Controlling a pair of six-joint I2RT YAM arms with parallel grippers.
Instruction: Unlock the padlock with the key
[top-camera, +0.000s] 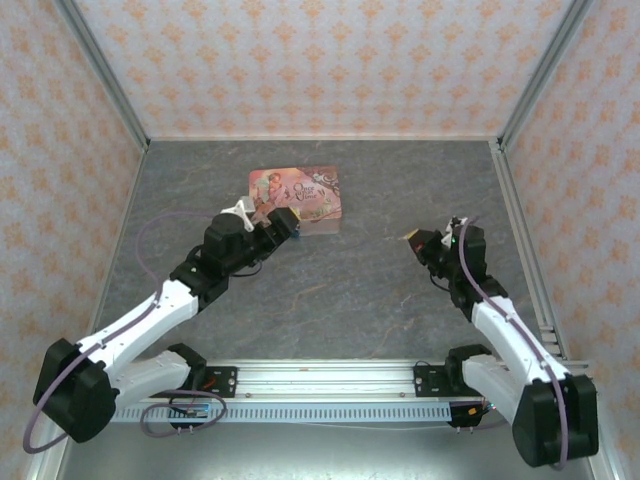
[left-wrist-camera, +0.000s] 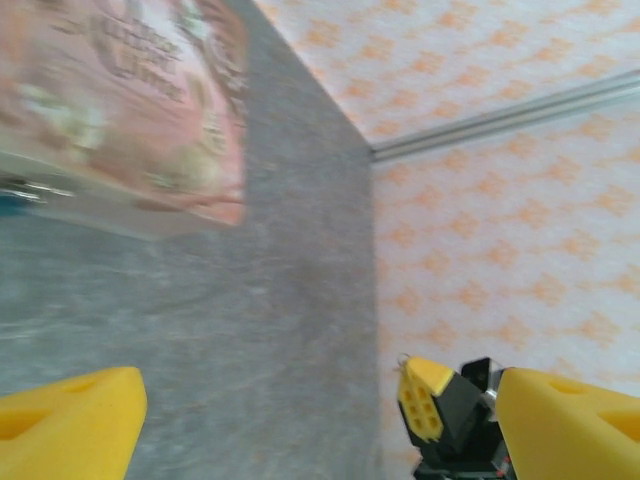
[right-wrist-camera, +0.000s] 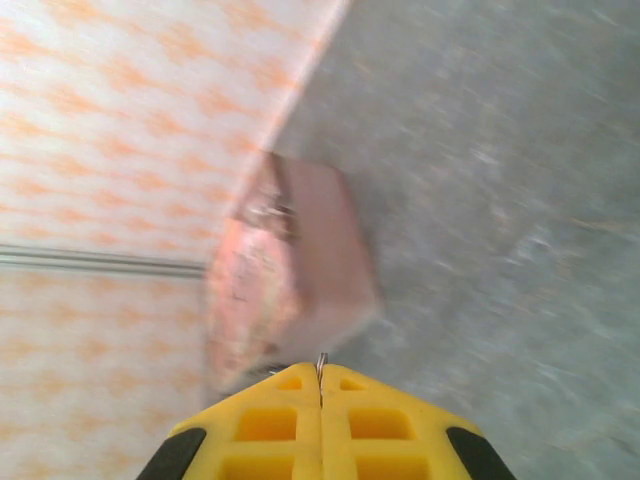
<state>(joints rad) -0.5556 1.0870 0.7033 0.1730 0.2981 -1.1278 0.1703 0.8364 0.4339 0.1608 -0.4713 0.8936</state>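
Gripping the key (right-wrist-camera: 321, 366), the right gripper (right-wrist-camera: 321, 388) sits at three o'clock. Wide open and empty, the left gripper (top-camera: 284, 224) must next steady the padlock (left-wrist-camera: 10, 202) by the tin (top-camera: 300, 196).

Grey stone-look table (top-camera: 330, 290), orange-patterned walls (top-camera: 300, 60) on three sides. Pink tin (top-camera: 297, 195) lies flat in far middle, picture lid up. Left arm reaches from near-left base toward tin. Left gripper (top-camera: 284, 222) at tin's near-left corner, raised clear of it, not touching. Right arm bent up from near-right base. Right gripper (top-camera: 414, 241) points left over bare table, well apart from tin. Small pale bit at its tip, too small to name. Metal rail (top-camera: 330, 372) along near edge, between both bases.
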